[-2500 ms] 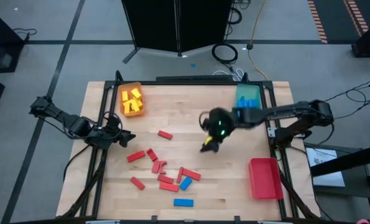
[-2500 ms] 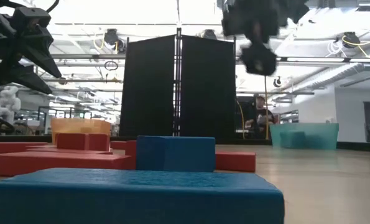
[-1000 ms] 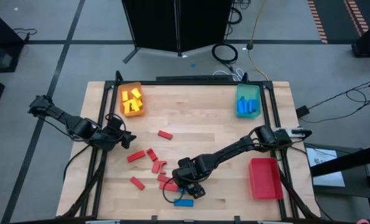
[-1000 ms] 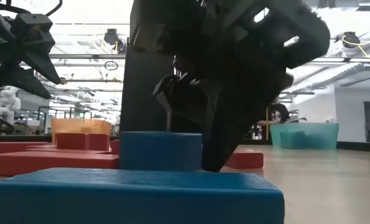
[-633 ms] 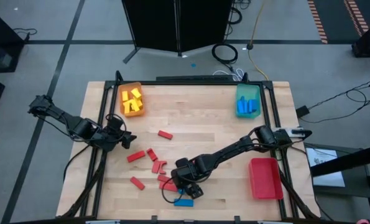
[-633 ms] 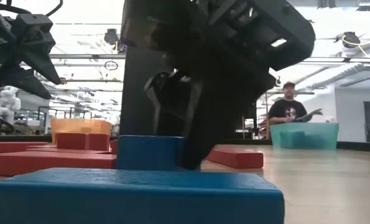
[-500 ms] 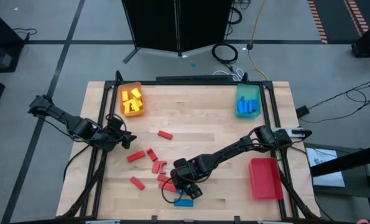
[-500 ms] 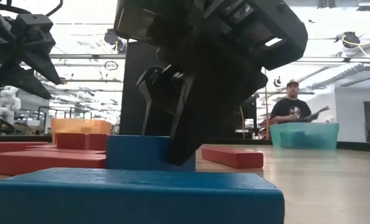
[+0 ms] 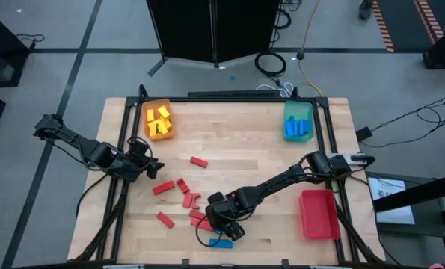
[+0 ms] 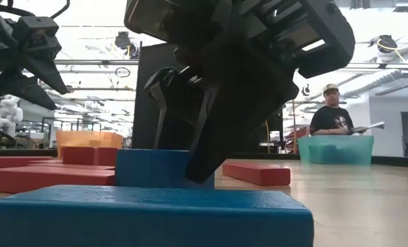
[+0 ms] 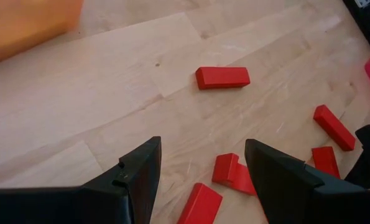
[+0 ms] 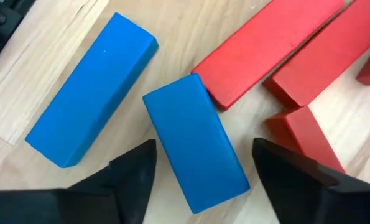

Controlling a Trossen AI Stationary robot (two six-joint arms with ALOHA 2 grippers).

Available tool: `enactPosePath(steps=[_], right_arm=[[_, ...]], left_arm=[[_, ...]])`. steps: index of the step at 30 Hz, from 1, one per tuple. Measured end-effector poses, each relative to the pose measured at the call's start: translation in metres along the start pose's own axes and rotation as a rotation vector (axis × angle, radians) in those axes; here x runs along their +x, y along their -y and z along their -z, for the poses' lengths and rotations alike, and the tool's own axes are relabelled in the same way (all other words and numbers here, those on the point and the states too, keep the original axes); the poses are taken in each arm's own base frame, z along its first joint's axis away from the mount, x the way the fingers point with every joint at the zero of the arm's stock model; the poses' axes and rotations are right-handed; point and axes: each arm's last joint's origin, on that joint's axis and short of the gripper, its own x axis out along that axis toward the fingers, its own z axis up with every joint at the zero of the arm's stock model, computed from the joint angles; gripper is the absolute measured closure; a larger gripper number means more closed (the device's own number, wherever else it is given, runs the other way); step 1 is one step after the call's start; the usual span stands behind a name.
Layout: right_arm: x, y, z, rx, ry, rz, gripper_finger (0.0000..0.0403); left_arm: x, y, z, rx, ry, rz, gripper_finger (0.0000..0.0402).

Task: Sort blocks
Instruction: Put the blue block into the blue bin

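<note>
Our right gripper (image 12: 200, 180) has dropped from mid-table to the near edge, its wide jaws now narrowing around a blue block (image 12: 196, 142); we judge a grasp imminent.

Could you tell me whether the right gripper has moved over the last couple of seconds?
Yes. The right gripper has travelled from mid-table, away from the teal plastic tray, down to the small blue rectangular block near the front edge.

Robotics lab, framed workbench (image 9: 229, 123) (floor cables (image 9: 271, 63))
</note>
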Motion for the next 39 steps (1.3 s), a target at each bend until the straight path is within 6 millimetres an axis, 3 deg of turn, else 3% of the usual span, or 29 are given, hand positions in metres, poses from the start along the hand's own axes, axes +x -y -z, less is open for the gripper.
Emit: enactPosePath(steps=[12, 22, 31, 35, 39], right_arm=[[-0.001, 0.001, 0.002, 0.021, -0.027, 0.059, 0.0305], [-0.009, 0.001, 0.003, 0.209, -0.065, 0.071, 0.0307], [-0.065, 0.014, -0.033, 0.155, -0.086, 0.172, 0.0307], [-0.096, 0.034, -0.040, 0.163, -0.119, 0.243, 0.0307], [-0.124, 0.062, -0.033, 0.192, -0.207, 0.309, 0.0307]], left_arm=[[0.000, 0.000, 0.000, 0.000, 0.000, 0.000, 0.0174], [0.000, 0.000, 0.000, 0.000, 0.000, 0.000, 0.0174], [0.000, 0.000, 0.000, 0.000, 0.000, 0.000, 0.0174], [0.000, 0.000, 0.000, 0.000, 0.000, 0.000, 0.0174], [0.000, 0.000, 0.000, -0.001, 0.000, 0.001, 0.0174]])
